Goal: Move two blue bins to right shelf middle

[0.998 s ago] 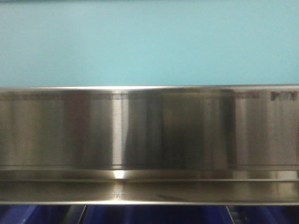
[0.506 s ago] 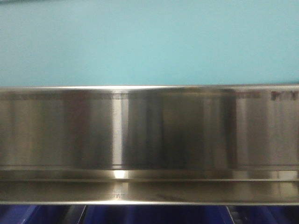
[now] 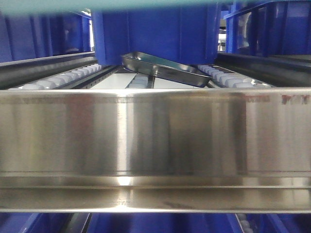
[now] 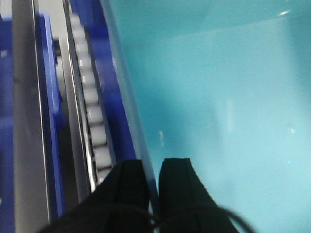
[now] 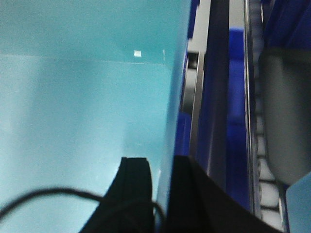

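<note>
Inspecting the blue bin [image 4: 218, 121], you see smooth, glossy turquoise plastic with thin walls, filling most of both wrist views. In the front view only a strip of it shows along the top border, above the steel shelf rail [image 3: 155, 145]. Each gripped wall runs straight away from its wrist camera, parallel to the roller track [image 4: 92, 116]; you cannot tell the long axis. Behind the rail, the shelf lies open back to the dark blue bins [image 3: 155, 29], except for a tilted metal tray [image 3: 160, 68] mid-lane. The left gripper [image 4: 151, 164] is narrow, clamped across the bin's left wall. The right gripper [image 5: 156, 164] likewise clamps the right wall.
</note>
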